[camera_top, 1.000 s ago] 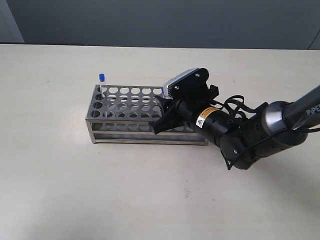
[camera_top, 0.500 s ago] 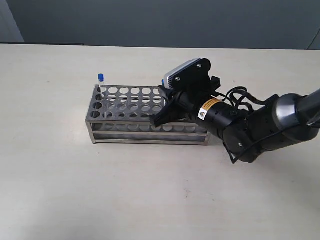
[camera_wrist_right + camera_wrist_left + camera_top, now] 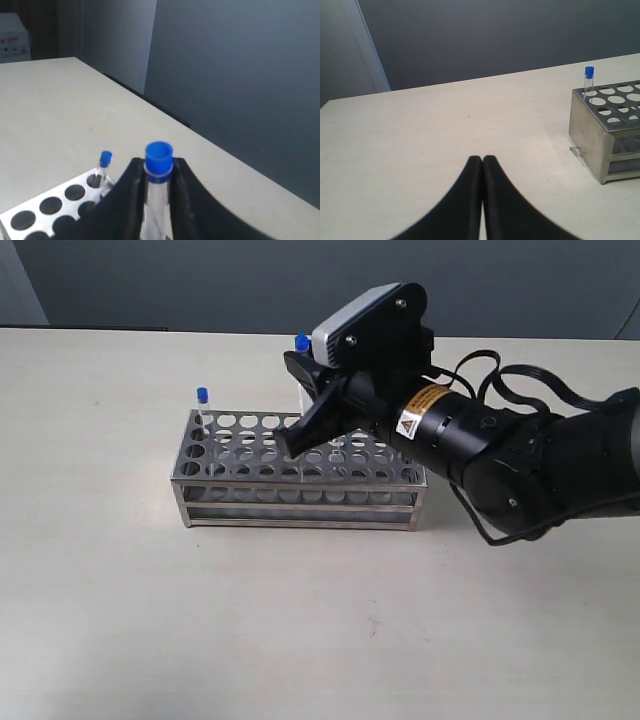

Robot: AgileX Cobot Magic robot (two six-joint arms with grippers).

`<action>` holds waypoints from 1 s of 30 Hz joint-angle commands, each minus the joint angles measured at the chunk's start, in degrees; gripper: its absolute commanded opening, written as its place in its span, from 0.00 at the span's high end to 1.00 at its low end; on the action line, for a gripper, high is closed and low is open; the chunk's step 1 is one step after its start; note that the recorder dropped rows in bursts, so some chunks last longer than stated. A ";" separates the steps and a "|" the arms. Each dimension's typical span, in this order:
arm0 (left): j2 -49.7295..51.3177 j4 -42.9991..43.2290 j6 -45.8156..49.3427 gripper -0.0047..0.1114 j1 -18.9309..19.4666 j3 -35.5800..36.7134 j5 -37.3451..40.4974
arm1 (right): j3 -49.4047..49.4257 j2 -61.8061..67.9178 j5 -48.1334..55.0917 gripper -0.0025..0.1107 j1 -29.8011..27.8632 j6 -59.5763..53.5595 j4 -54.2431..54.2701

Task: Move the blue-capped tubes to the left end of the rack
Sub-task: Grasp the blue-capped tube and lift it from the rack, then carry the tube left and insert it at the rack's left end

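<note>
The shiny steel rack (image 3: 250, 465) lies on the table, with one blue-capped tube (image 3: 203, 405) upright in its far-left corner hole. That tube (image 3: 589, 80) and the rack's end (image 3: 605, 135) also show in the left wrist view. My right gripper (image 3: 296, 400) hangs above the rack's middle, shut on a second blue-capped tube (image 3: 159, 170), whose blue cap (image 3: 301, 341) sticks out above the fingers. The corner tube (image 3: 104, 162) shows beyond it in the right wrist view. My left gripper (image 3: 482, 162) is shut on nothing, low over bare table left of the rack.
The right arm's black body (image 3: 520, 465) stretches over the rack's right end. A dark wall (image 3: 320, 280) runs behind the beige table (image 3: 200, 620). A small clear scrap (image 3: 577, 155) lies on the table by the rack's left end.
My right gripper closed on a blue-capped tube at the rack's right part and lifted it up out of its hole, moving up and slightly left. The corner tube stayed put.
</note>
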 commanded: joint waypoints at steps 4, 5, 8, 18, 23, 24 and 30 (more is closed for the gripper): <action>-0.21 0.28 -0.23 0.96 0.04 0.06 -0.13 | -4.70 -0.26 2.44 0.98 1.55 1.60 -1.64; -0.21 0.28 -0.23 0.96 0.04 0.06 -0.13 | -5.64 0.00 2.93 0.98 1.86 2.02 -2.06; -0.21 0.28 -0.23 0.96 0.04 0.06 -0.13 | -8.39 2.46 3.03 0.98 2.52 5.53 -3.18; -0.21 0.28 -0.23 0.96 0.04 0.06 -0.13 | -17.18 10.30 6.26 0.98 3.80 21.33 -12.08; -0.21 0.28 -0.09 0.96 0.04 0.06 -0.13 | -19.99 12.40 6.16 0.98 5.21 24.24 -13.45; -0.21 0.28 -0.09 0.96 0.04 0.06 -0.13 | -20.37 12.72 6.16 0.98 5.19 24.24 -13.51; -0.21 0.28 -0.22 0.96 0.04 0.06 -0.13 | -22.78 16.35 7.96 0.98 5.48 24.01 -14.86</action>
